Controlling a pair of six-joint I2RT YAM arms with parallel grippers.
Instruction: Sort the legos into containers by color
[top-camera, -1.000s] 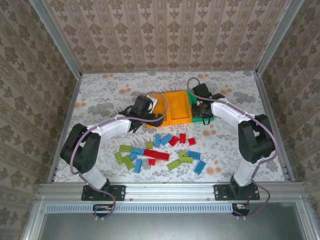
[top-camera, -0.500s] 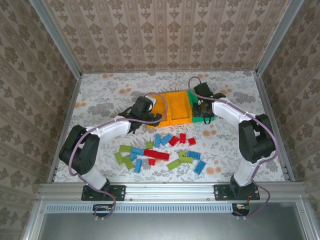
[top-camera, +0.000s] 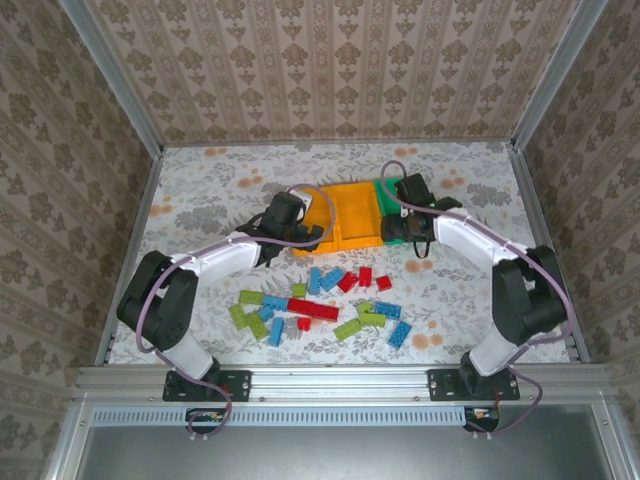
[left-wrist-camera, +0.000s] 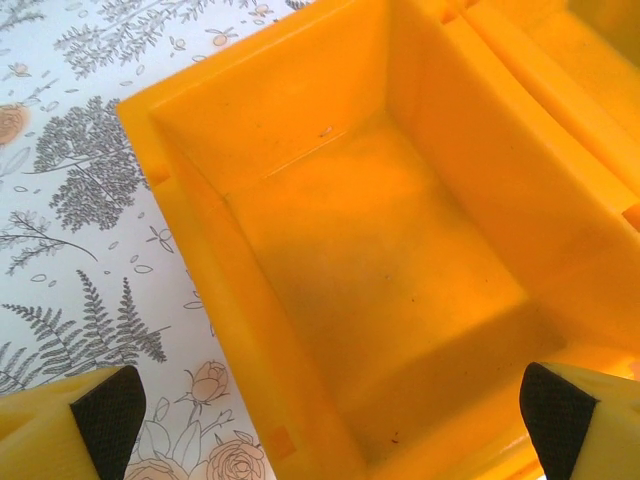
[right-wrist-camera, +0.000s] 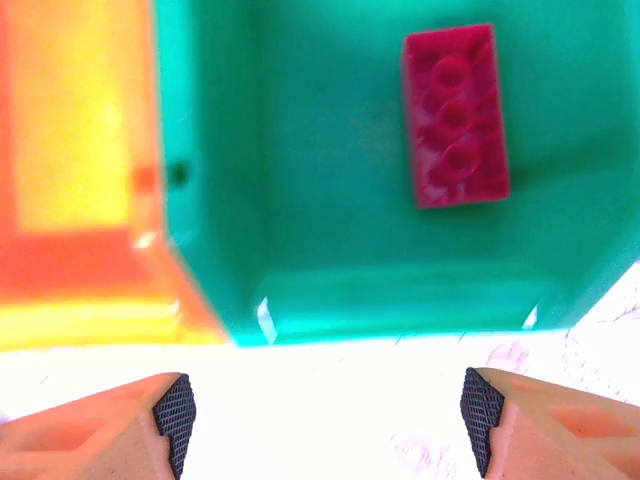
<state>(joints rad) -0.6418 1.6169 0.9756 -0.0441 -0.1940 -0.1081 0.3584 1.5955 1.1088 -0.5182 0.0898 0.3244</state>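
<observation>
One studded red brick (right-wrist-camera: 455, 117) lies in the smooth rectangular green bin (right-wrist-camera: 300, 210).

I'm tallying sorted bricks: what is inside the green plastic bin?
One red studded plastic brick lies in the green plastic bin. Its far end lies outside the wrist view; the right arm covers it from above.

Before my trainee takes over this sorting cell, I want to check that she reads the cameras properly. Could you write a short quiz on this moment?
1. True or false: the green bin holds one red brick.
2. The orange bin under the left end effector contains: A) blue bricks B) nothing C) one green brick.
3. Fill in: the jaws of the right end effector stand ____.
Key: 1 true; 2 B; 3 open.
</observation>
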